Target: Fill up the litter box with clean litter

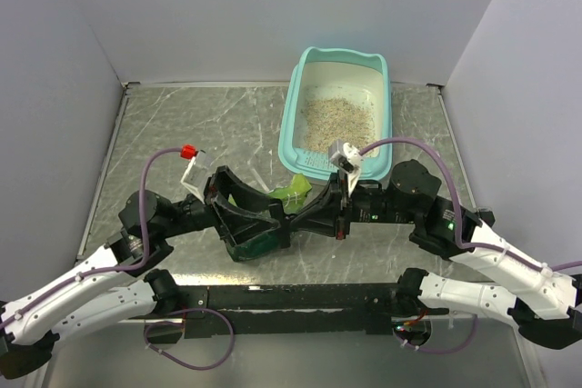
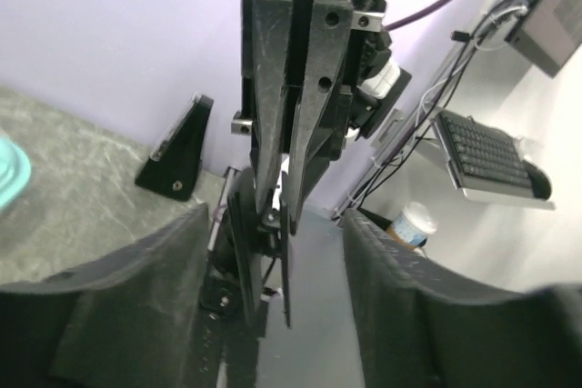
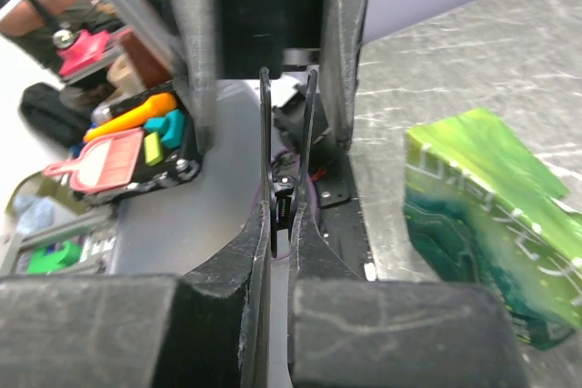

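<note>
Litter (image 1: 335, 120): loose grains in litter box (image 1: 293, 124), beyond right pincer (image 3: 279, 261)
Pouch (image 3: 482, 224): between pincers; likely light, crinkly, slippery; pinch a flat edge
Left pincer (image 2: 273, 220): released
Right pincer: clenched, apparently empty

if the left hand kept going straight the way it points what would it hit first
Most likely the right hand, shut, directly ahead between the open fingers of the left hand; how near is hard to judge.
</note>
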Robot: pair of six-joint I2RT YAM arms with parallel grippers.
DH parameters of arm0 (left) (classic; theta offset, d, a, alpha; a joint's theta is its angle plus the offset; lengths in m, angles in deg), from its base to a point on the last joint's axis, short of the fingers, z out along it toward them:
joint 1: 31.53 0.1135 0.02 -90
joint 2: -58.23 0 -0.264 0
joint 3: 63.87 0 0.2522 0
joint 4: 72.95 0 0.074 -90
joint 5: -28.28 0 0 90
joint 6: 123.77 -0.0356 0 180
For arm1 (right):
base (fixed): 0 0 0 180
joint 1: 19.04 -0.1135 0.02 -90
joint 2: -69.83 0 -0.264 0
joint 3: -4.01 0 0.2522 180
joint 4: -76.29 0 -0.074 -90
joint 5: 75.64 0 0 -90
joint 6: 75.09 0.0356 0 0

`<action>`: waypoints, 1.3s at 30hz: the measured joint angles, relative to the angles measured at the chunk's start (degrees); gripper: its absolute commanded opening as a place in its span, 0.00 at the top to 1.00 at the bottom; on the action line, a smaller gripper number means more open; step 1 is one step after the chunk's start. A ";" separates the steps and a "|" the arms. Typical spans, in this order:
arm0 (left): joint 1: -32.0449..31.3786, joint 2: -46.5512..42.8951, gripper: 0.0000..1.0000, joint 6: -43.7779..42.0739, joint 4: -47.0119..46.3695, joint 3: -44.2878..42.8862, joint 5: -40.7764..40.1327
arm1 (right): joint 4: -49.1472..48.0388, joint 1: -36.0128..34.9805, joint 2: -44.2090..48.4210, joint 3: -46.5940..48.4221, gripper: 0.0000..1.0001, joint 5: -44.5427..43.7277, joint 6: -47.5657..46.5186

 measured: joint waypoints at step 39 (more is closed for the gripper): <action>0.00 4.07 0.40 -34.77 39.26 -0.74 -25.88 | 18.01 9.20 -3.61 6.51 1.00 -8.61 -18.32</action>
